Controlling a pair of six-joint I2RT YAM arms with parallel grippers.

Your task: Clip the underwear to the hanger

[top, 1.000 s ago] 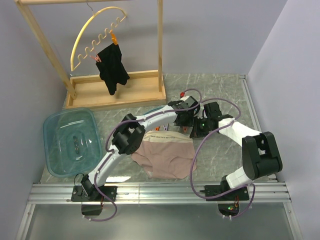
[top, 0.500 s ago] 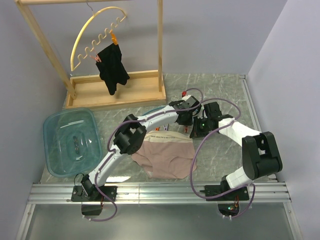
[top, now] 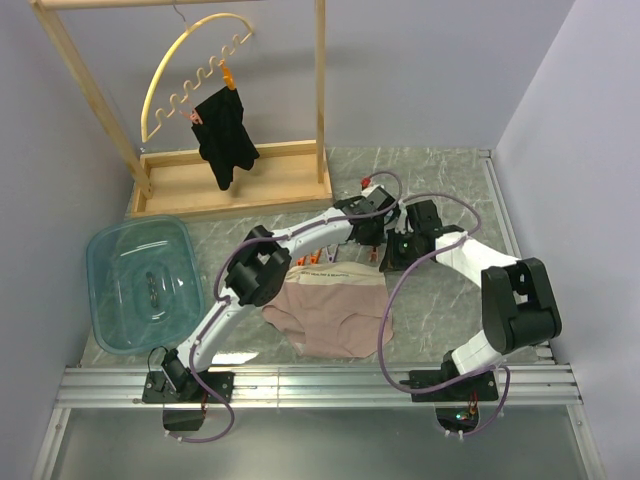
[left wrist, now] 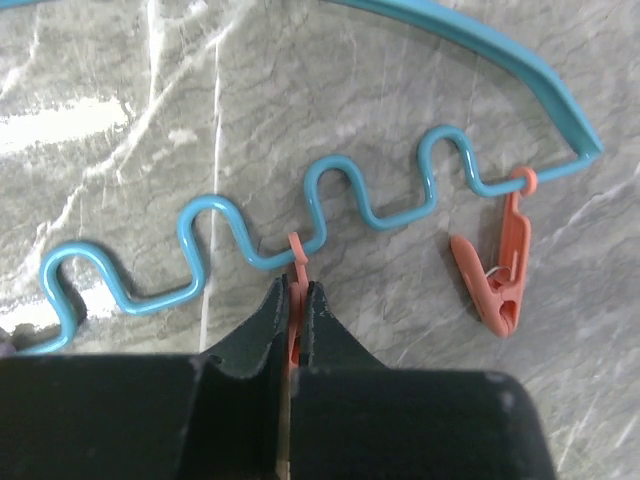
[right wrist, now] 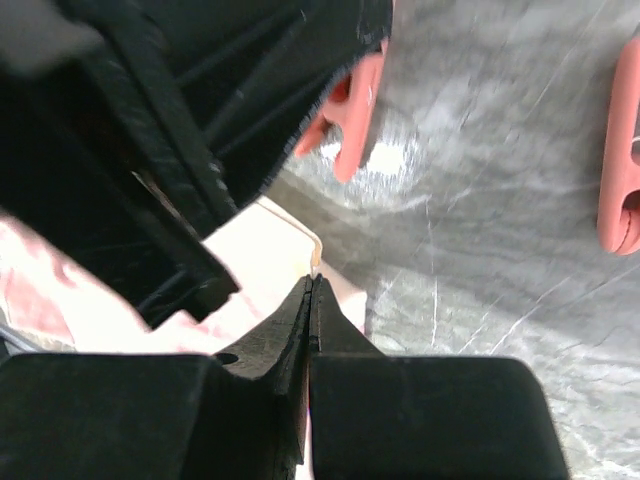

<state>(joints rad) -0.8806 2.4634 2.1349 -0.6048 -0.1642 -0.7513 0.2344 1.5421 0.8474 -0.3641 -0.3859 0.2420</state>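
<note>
The underwear (top: 335, 315) lies flat on the marble table, its cream waistband towards the back. The light-blue hanger (left wrist: 530, 72) lies on the table beyond it, mostly hidden under my left arm in the top view. My left gripper (left wrist: 297, 285) (top: 370, 240) is shut on an orange clip (left wrist: 297, 252) that hangs from the hanger's wavy edge. A second orange clip (left wrist: 497, 270) hangs free at the hanger's end. My right gripper (right wrist: 312, 280) (top: 388, 258) is shut on the edge of the underwear's waistband (right wrist: 270, 240), right beside the left gripper.
A wooden rack (top: 235, 190) at the back left carries a yellow hanger (top: 190, 60) with a black garment (top: 225, 135) clipped to it. A clear blue-green tub (top: 140, 285) stands at the left. The two arms meet closely just behind the waistband.
My left gripper's jaws have closed onto the orange clip and shifted slightly towards the back. The right gripper has stayed shut on the waistband and barely moved.
</note>
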